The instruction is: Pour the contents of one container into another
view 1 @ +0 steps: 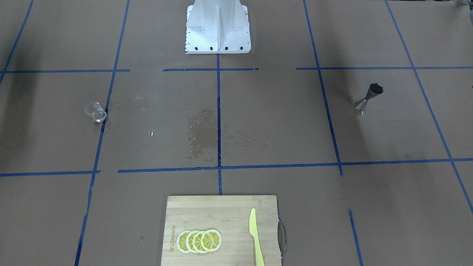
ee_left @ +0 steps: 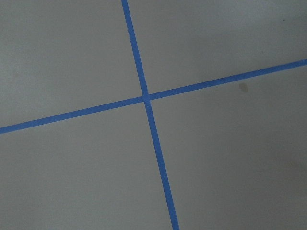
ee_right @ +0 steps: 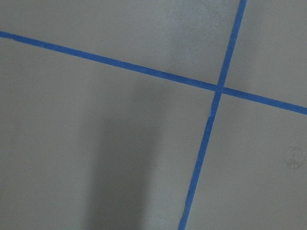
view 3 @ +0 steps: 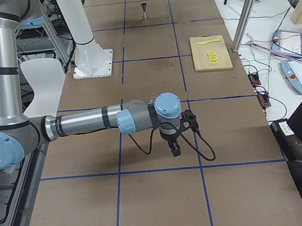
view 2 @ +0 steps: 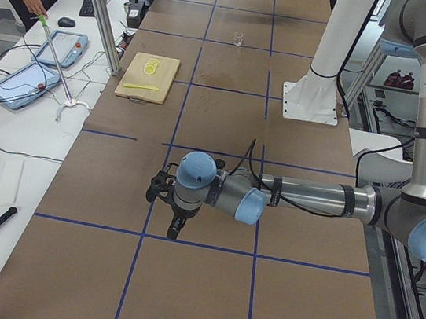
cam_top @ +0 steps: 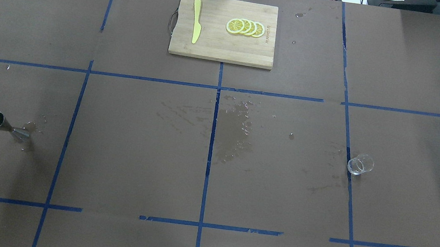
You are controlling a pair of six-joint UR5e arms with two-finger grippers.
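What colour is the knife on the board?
The knife is yellow, clearest in the overhead view.

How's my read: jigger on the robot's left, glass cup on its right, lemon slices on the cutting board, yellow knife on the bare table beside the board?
Only the yellow knife is wrong: it lies on the cutting board too, apart from the lemon slices, per the overhead exterior view. The jigger and glass cup are as stated.

The cutting board (view 1: 221, 210) bears a brand mark, too blurred to read.
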